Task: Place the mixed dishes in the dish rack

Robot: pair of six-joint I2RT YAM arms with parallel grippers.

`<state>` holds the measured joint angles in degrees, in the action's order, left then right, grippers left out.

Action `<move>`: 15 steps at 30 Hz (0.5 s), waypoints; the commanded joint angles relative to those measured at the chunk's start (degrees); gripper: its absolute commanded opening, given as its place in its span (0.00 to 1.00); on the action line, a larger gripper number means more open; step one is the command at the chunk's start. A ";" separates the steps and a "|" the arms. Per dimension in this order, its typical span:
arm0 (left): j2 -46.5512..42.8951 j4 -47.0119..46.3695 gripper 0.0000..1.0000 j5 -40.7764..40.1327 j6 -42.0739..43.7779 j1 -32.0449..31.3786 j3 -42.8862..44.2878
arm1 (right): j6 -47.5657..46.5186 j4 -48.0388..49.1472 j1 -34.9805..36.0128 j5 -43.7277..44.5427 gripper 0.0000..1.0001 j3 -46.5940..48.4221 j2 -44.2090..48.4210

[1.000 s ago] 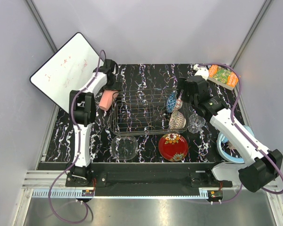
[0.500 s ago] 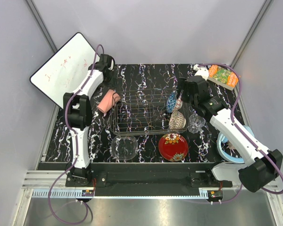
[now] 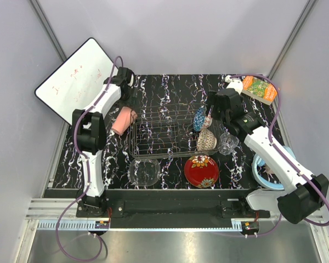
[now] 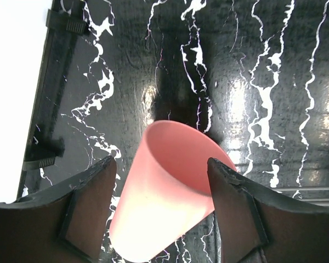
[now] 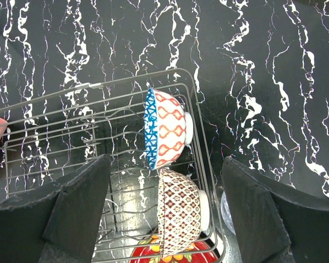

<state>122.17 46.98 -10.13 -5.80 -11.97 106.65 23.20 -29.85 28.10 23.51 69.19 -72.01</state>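
The pink cup (image 3: 122,120) lies tipped on the table against the left end of the wire dish rack (image 3: 153,149). My left gripper (image 3: 126,96) is open above it. In the left wrist view the cup (image 4: 170,192) shows between my spread fingers, and the gripper (image 4: 159,170) is not gripping it. My right gripper (image 3: 211,108) is open and empty over the rack's right end (image 5: 71,109). There the blue bowl (image 5: 164,129) and the beige bowl (image 5: 181,211) stand on edge. The red plate (image 3: 202,170), clear glass bowl (image 3: 144,171) and small glass (image 3: 228,143) sit on the table.
A white board (image 3: 77,82) leans at the far left. A green-orange book (image 3: 259,89) lies at the far right corner. Blue headphones (image 3: 261,174) lie under my right arm at the right edge. Grey walls close in the table.
My left gripper has risen a little over the pink cup. The cup has shifted a little to the left beside the rack. The right arm has not moved.
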 commanded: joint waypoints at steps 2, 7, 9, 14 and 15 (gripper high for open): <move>-2.46 0.39 0.65 -1.47 0.62 -0.78 -0.65 | 0.09 -0.30 -0.24 1.98 0.89 1.92 2.22; -2.99 0.31 0.40 -0.94 1.23 -0.78 -1.53 | -0.26 -0.39 -0.24 2.77 0.89 1.56 2.66; -3.08 0.48 0.39 -1.21 1.41 -0.78 -1.71 | -0.17 -0.48 -0.24 3.12 0.89 1.56 2.57; -2.99 0.66 0.14 -1.38 1.76 -0.69 -1.45 | -0.26 -0.48 -0.24 3.47 0.90 1.48 2.57; -2.90 0.83 0.05 -1.47 1.76 -0.78 -1.27 | -0.26 -0.39 -0.24 3.48 0.90 1.39 2.57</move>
<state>122.17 47.64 -10.61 -4.51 -12.53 105.34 23.20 -29.89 28.10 24.64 69.19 -71.05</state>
